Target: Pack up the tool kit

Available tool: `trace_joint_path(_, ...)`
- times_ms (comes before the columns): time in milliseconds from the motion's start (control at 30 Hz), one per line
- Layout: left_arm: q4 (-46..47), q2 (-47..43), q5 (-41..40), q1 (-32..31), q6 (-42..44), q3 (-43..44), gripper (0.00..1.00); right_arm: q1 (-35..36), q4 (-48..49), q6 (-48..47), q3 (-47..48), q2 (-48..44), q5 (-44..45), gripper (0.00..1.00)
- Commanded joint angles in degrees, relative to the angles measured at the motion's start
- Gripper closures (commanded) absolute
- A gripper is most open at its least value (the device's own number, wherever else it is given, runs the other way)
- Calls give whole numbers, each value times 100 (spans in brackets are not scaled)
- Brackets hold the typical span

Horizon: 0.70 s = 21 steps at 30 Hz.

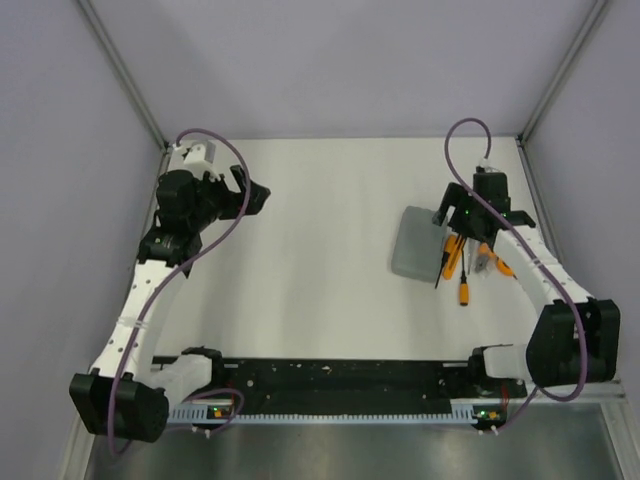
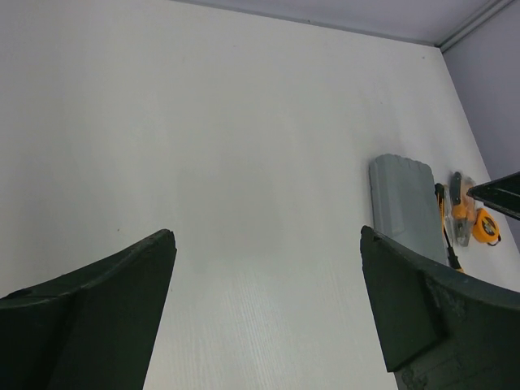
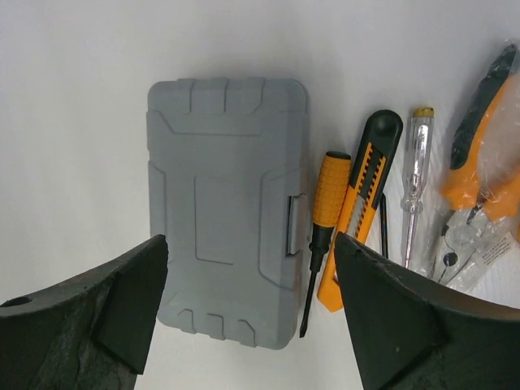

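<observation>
Right end effector (image 3: 250, 244): jaws spread wide, nothing held, hanging above the case (image 3: 223, 211).
Left end effector (image 2: 266, 236): fully spread, nothing held, at far left.
Case: grey, lid shut, flat on the right of the white surface (image 1: 300, 280).
Beside its latch edge: screwdriver (image 3: 329, 195), utility knife (image 3: 366, 187), clear tester (image 3: 416, 175), pliers (image 3: 479, 154), tape measure (image 2: 486, 227).
Room: lilac walls (image 1: 350, 60) on three sides.
</observation>
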Motion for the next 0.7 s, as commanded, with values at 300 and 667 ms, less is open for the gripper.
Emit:
trace_joint_path(300, 616, 347, 384, 4, -315, -260, 5, 744, 124, 190, 428, 1345, 691, 22)
trace_joint_path(667, 616, 514, 287, 4, -465, -347, 7, 1464, 115, -170, 595, 2030, 1086, 23)
